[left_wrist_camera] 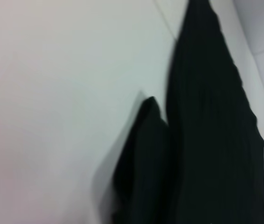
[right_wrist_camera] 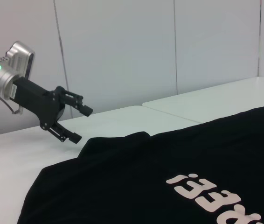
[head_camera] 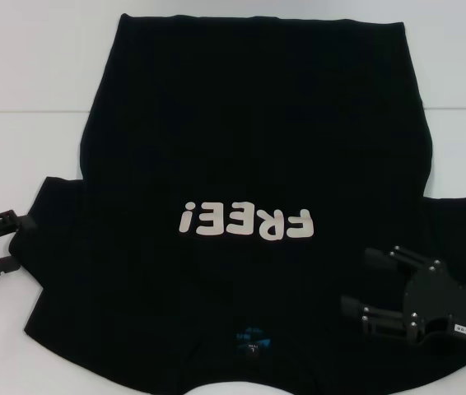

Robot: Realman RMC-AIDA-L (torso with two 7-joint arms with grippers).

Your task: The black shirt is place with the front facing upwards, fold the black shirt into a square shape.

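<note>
We see the black shirt [head_camera: 249,164] spread flat on the white surface [head_camera: 27,74], front up, its white "FREE!" lettering [head_camera: 245,220] reading upside down from the head view and the small blue neck label [head_camera: 252,337] at the near edge — so the collar lies toward the robot and the hem far off. Both short sleeves stick out to the sides.

The left pincer [head_camera: 2,239] sits at the left edge of the surface, just beside the shirt's left sleeve; in the right wrist view we see it [right_wrist_camera: 73,122] raised a little above the surface with its fingers parted and nothing between them. The right pincer [head_camera: 373,284] hovers over the shirt near the right sleeve — its two fingers spread wide, holding nothing.
</note>
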